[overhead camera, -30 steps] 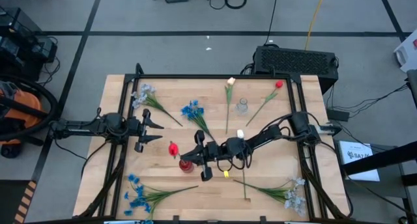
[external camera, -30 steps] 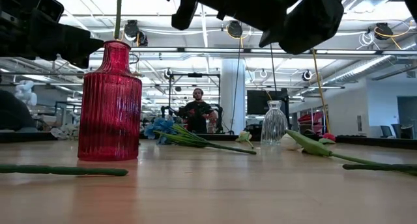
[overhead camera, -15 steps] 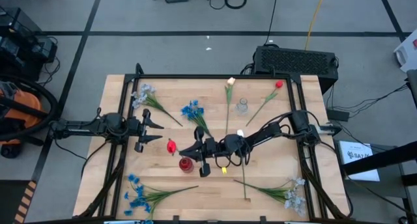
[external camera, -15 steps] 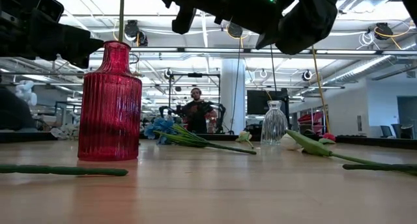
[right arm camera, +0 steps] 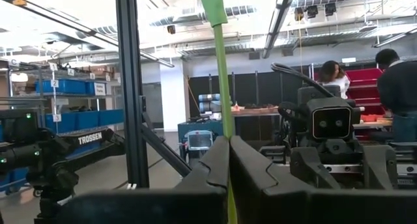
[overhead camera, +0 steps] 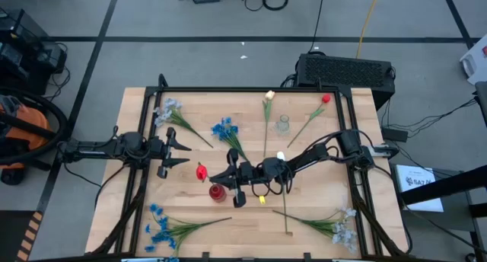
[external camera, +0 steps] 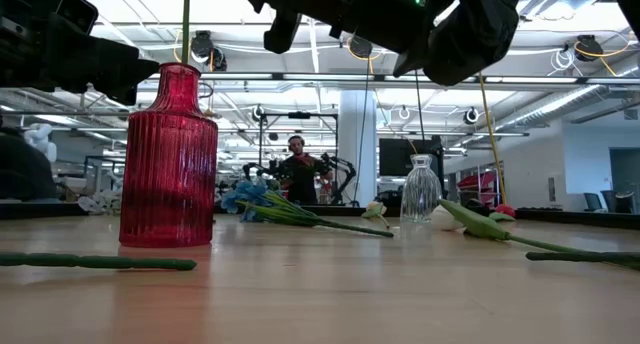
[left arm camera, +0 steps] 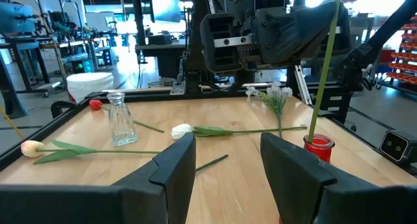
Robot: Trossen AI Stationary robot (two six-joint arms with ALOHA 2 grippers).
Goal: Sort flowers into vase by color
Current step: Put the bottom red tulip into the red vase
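Red tulip (overhead camera: 201, 171) | stem upright in red vase (overhead camera: 218, 191) | right gripper (overhead camera: 227, 178) pinching stem

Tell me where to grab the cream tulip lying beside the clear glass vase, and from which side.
Take the cream tulip on its bare stem about halfway along, where it lies flat next to the clear vase. Come straight down from above, fingers across the stem. Stay on the side away from the vase, probably the safer approach.

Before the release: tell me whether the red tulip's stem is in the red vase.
In. The stem runs upright down into the red vase, held by the shut right end effector.
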